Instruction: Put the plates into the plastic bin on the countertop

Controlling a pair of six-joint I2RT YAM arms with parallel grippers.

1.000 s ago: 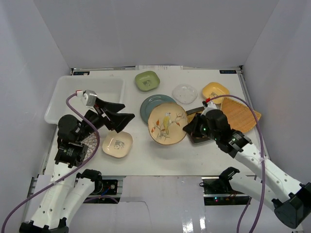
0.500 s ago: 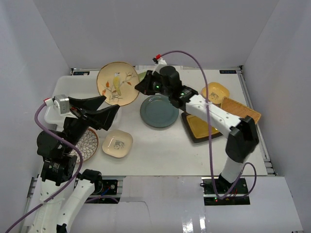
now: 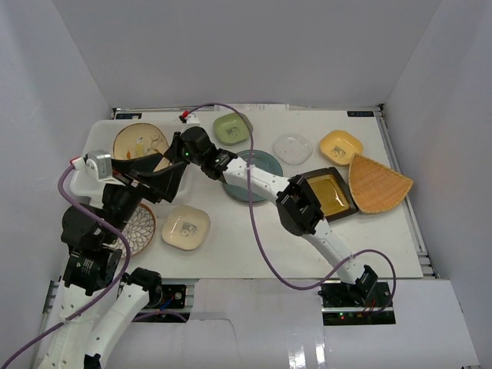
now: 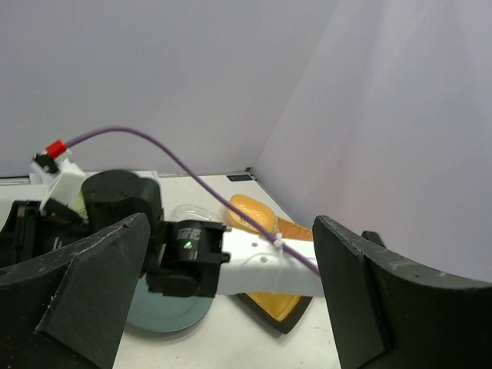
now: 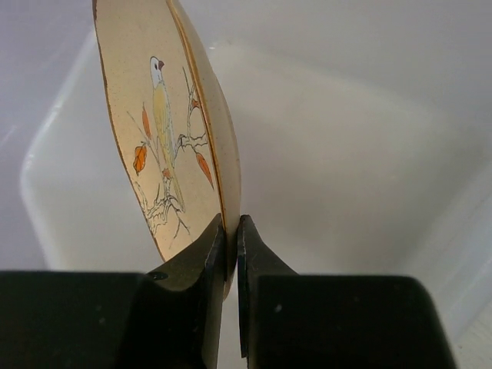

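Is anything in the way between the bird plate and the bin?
Nothing I can see. The right tool holds the bird plate by its rim over the bin, and the bin's floor beneath looks bare. The left tool hovers open high above the plate.

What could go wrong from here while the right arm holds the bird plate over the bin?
1. The right hand pinches the plate only at its rim, with the plate tilted face up over the bin. It might slip and land edge-first.
2. The open left hand sits high above the right hand, so the two could collide if the plate is lifted here.
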